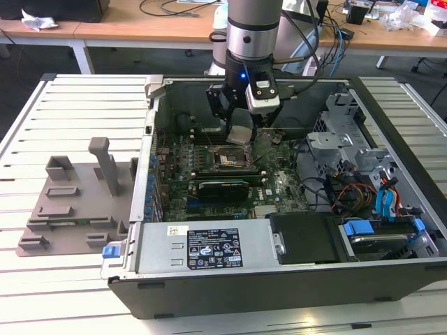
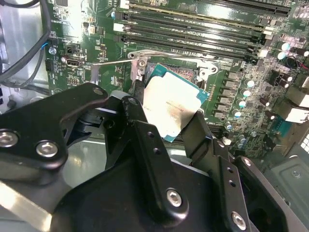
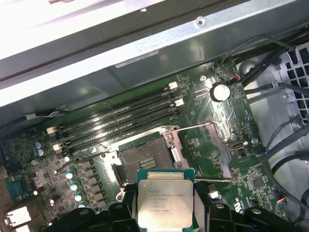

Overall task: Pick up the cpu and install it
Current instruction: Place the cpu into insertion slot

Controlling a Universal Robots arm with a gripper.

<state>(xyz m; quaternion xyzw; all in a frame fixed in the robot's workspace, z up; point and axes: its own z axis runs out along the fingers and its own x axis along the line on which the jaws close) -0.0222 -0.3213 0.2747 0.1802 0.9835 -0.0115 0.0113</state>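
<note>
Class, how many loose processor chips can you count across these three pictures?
1. The cpu is clamped in the gripper, held over the open socket of the green board inside the computer case. Others could be hidden.

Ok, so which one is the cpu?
Find the big open computer case with the green motherboard inside. Above its dark square socket, the gripper holds the cpu: a small flat square with a pale silver top, unlike the dark, metal-framed socket.
</note>
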